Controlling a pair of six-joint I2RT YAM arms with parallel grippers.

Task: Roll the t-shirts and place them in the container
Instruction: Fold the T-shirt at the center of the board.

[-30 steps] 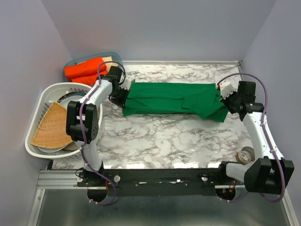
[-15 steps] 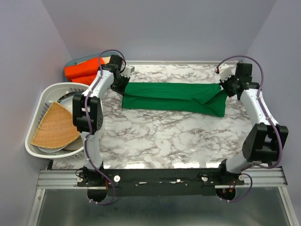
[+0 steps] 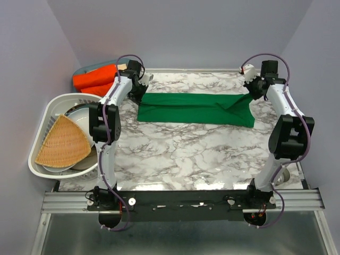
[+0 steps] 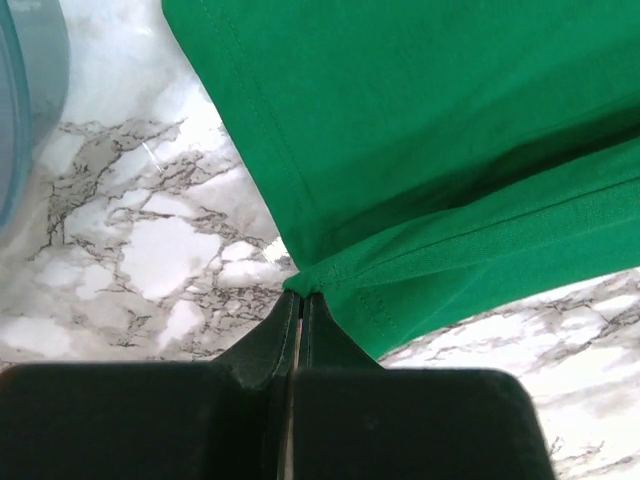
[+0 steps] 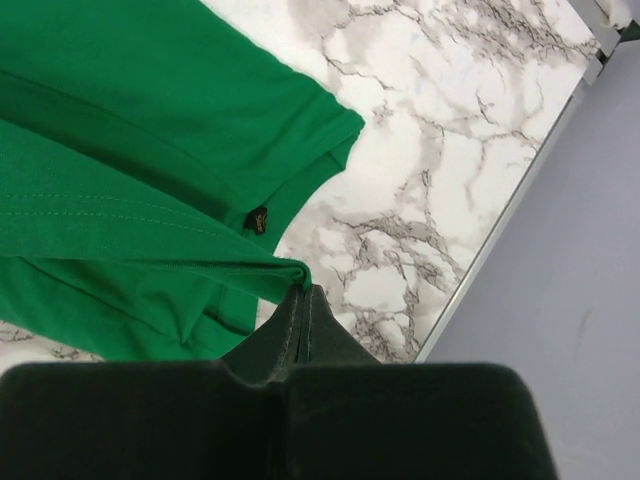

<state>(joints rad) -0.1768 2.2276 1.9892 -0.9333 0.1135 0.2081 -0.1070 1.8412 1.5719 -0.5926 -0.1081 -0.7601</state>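
Note:
A dark green t-shirt (image 3: 195, 108) lies folded into a long band across the far half of the marble table (image 3: 186, 154). My left gripper (image 3: 139, 90) is shut on the left end of its lifted near part, and the left wrist view shows the green cloth (image 4: 430, 150) pinched at the fingertips (image 4: 302, 296). My right gripper (image 3: 249, 91) is shut on the right end of the lifted near part; the green cloth (image 5: 120, 200) is caught at its fingertips (image 5: 305, 292). An orange-red rolled t-shirt (image 3: 95, 79) lies at the far left, with a beige one (image 3: 121, 66) peeking out behind it.
The rolls rest in a grey-blue bin (image 3: 85, 70) off the table's far left corner, and its wall (image 4: 25, 90) shows in the left wrist view. A white laundry basket (image 3: 50, 109) at the left holds a woven wicker piece (image 3: 61, 143). The table's right rim (image 5: 510, 210) runs close beside my right gripper.
Both arms have reached toward the far edge, carrying the shirt's ends with them. The green shirt has been drawn out straighter and flatter, and lies farther back on the table.

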